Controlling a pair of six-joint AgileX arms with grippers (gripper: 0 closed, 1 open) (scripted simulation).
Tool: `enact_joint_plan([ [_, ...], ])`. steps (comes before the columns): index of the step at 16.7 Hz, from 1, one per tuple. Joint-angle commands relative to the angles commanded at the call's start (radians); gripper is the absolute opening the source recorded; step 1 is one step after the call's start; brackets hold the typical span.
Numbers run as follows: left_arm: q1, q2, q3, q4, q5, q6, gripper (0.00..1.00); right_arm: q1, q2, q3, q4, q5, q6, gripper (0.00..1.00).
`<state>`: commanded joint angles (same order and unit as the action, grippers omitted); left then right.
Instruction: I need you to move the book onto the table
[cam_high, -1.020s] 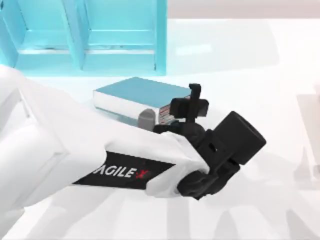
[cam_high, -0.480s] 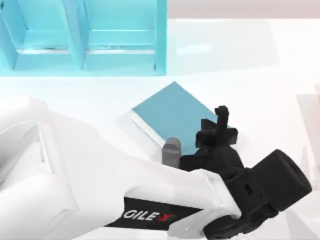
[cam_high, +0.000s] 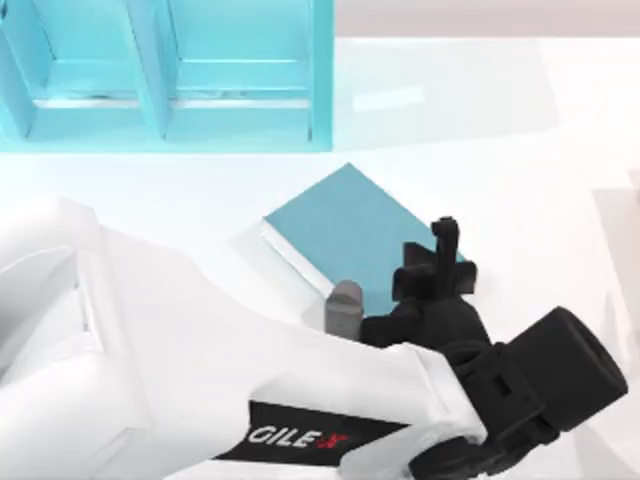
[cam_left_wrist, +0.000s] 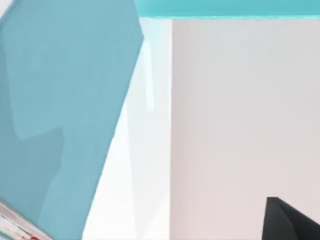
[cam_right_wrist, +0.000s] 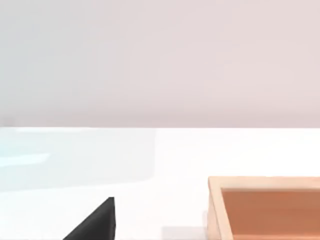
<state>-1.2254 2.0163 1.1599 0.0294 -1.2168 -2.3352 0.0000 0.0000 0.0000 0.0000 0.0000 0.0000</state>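
On the table (cam_high: 520, 150), teal book (cam_high: 345, 235)

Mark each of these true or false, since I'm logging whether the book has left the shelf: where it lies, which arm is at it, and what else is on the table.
1. The book lies flat on the table. True.
2. The book stands inside a compartment of the shelf unit. False: it lies in front of the unit.
3. The left gripper is at the book's near edge. True.
4. A metal bowl sits on the table. False: the right wrist view shows a wooden tray.
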Motion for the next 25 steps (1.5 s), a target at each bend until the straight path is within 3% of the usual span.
enact_joint_plan([
  [14, 0.005, 0.074, -0.035, 0.109, 0.002, 0.002, 0.0, 0.0, 0.0, 0.0, 0.0, 0.0, 0.0, 1.0],
  [25, 0.005, 0.074, -0.035, 0.109, 0.002, 0.002, 0.83, 0.0, 0.0, 0.0, 0.0, 0.0, 0.0, 1.0],
])
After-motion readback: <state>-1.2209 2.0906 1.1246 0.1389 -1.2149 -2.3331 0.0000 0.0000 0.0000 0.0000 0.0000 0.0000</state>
